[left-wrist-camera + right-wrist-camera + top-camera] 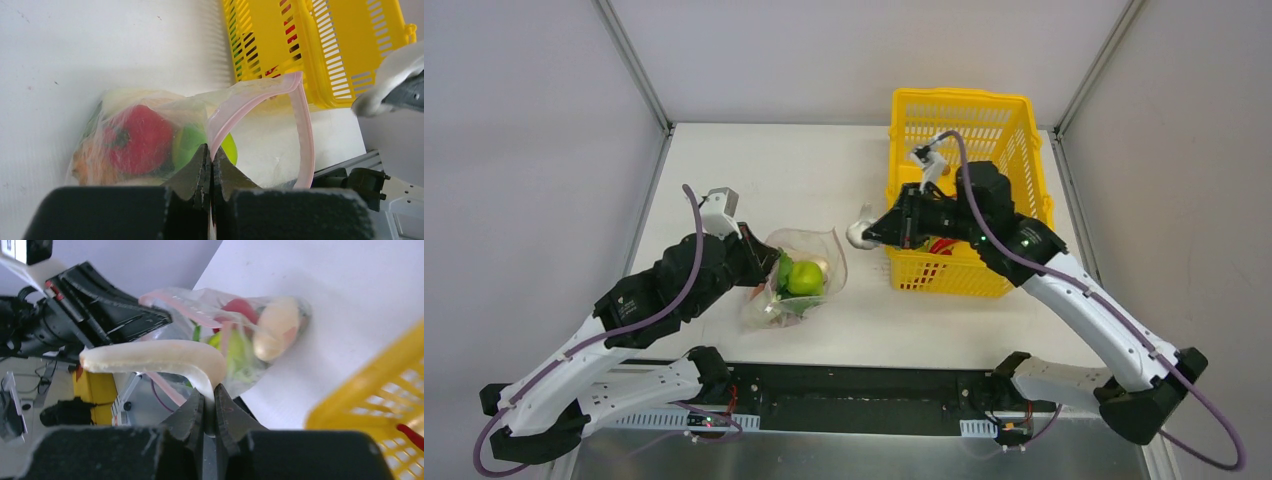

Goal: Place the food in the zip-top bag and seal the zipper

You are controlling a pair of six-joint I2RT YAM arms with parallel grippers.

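The clear zip-top bag (809, 262) lies left of centre with its mouth held open toward the basket. It holds a red pepper (137, 137), a green piece (805, 277) and other toy food. My left gripper (211, 157) is shut on the bag's pink zipper (300, 115) at the near rim; it also shows in the top view (762, 262). My right gripper (209, 405) is shut on a white curved food piece (155, 357) and holds it in the air just right of the bag's mouth (860, 233). The bag (240, 335) lies beyond that piece.
A yellow slotted basket (1014, 110) stands at the back right, just behind my right gripper, with red and green pieces inside. It also shows in the left wrist view (325, 50) and the right wrist view (370, 395). The table's near edge runs just below the bag.
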